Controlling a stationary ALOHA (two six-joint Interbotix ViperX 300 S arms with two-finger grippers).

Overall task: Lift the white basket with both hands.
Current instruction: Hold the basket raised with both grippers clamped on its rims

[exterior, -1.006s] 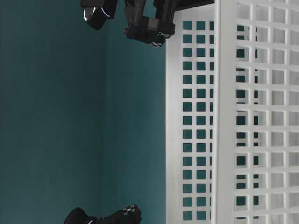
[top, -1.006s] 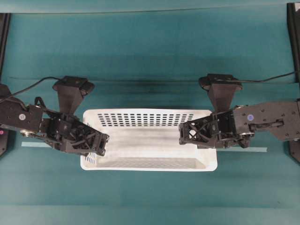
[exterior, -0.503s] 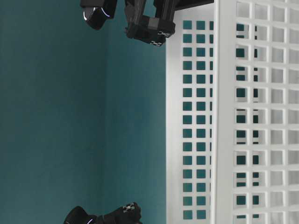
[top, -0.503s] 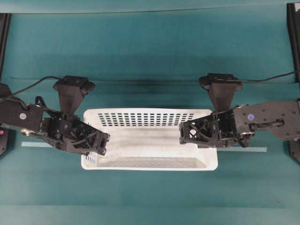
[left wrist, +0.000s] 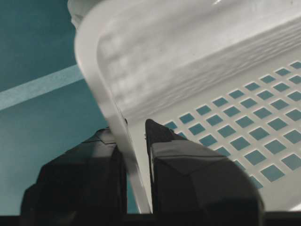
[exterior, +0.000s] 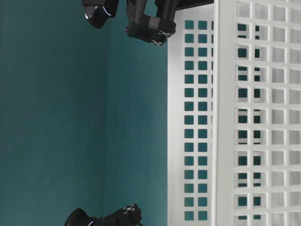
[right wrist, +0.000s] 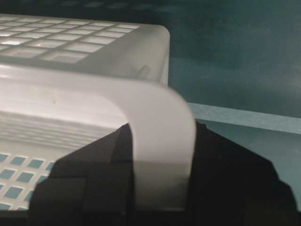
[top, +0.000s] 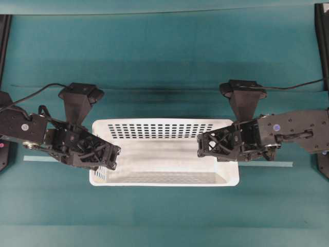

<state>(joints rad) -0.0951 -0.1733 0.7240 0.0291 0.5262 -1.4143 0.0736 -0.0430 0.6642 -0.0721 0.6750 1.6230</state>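
The white basket sits clamped between left gripper and right gripper.

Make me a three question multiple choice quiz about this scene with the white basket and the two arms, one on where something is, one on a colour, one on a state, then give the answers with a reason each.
1. Where does the left end effector meet the white basket?
A. at a short end wall
B. under the floor
C. at the middle of a long wall

2. What colour is the table cover?
A. grey
B. teal
C. red

3. How does the right end effector stand at the basket rim?
A. open, well clear of it
B. shut on the rim
C. lying flat on the table

Answers: 1 A, the left wrist view shows one finger inside and one outside the end wall. 2 B, teal shows all round the basket. 3 B, the right wrist view shows the rim pinched between both dark fingers.
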